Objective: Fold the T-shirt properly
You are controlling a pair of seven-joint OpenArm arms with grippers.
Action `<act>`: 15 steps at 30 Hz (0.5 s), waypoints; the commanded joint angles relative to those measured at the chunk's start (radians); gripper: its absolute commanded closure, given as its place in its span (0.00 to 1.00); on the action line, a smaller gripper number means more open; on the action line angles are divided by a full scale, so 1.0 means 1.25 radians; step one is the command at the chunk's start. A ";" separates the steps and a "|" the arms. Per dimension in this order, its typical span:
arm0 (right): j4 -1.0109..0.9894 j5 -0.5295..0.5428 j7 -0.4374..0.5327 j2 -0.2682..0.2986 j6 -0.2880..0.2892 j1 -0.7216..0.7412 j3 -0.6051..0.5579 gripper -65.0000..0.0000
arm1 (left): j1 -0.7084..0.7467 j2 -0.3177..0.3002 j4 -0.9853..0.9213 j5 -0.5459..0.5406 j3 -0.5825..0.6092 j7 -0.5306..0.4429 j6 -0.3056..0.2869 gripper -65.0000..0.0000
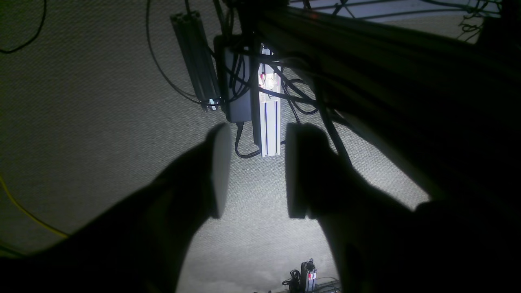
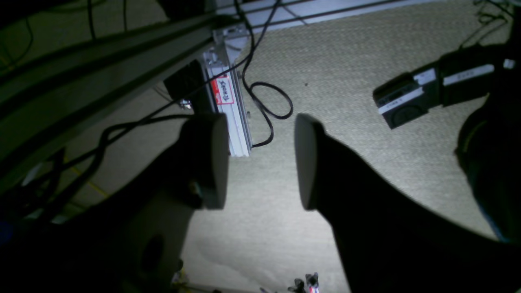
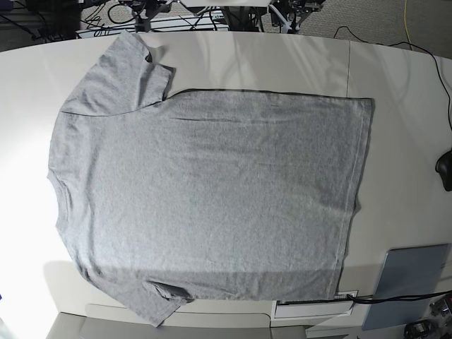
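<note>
The T-shirt (image 3: 205,198) lies spread flat on the white table (image 3: 402,106) in the base view, plain grey side up. Its neck edge is at the left, its hem at the right, and one sleeve points to the far edge and one to the near edge. Parts of both arms show at the far edge of the base view. In the left wrist view my left gripper (image 1: 256,171) stands open over carpeted floor with nothing between its fingers. My right gripper (image 2: 260,162) is likewise open and empty in the right wrist view. The T-shirt is in neither wrist view.
A grey flat slab (image 3: 413,279) and a white sheet (image 3: 314,307) sit at the table's near right corner, a black object (image 3: 445,169) at the right edge. Aluminium frame posts (image 1: 268,122) (image 2: 230,118) with cables hang near both grippers. Another arm segment (image 2: 423,97) crosses the right wrist view.
</note>
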 commanded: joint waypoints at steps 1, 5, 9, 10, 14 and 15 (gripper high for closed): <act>0.003 0.007 0.008 0.009 0.002 -0.008 0.001 0.59 | 0.007 -0.005 0.003 0.003 0.001 -0.005 -0.005 0.63; 0.003 0.006 -0.002 0.022 0.002 -0.016 0.001 0.59 | 0.006 -0.009 0.003 0.003 0.001 -0.005 -0.005 0.63; 0.003 0.006 -0.004 0.034 0.002 -0.017 0.001 0.59 | 0.006 -0.013 0.003 0.003 0.001 -0.005 -0.005 0.63; 0.003 0.005 -0.004 0.035 0.002 -0.017 0.001 0.59 | 0.006 -0.014 0.003 0.003 0.001 -0.005 -0.005 0.63; 0.003 -0.006 -0.004 0.035 0.002 -0.017 0.001 0.59 | 0.006 -0.013 0.003 0.003 0.001 -0.005 -0.005 0.63; 0.003 -0.006 -0.004 0.036 0.002 -0.017 0.001 0.59 | 0.006 -0.013 0.003 0.003 0.001 -0.005 -0.005 0.63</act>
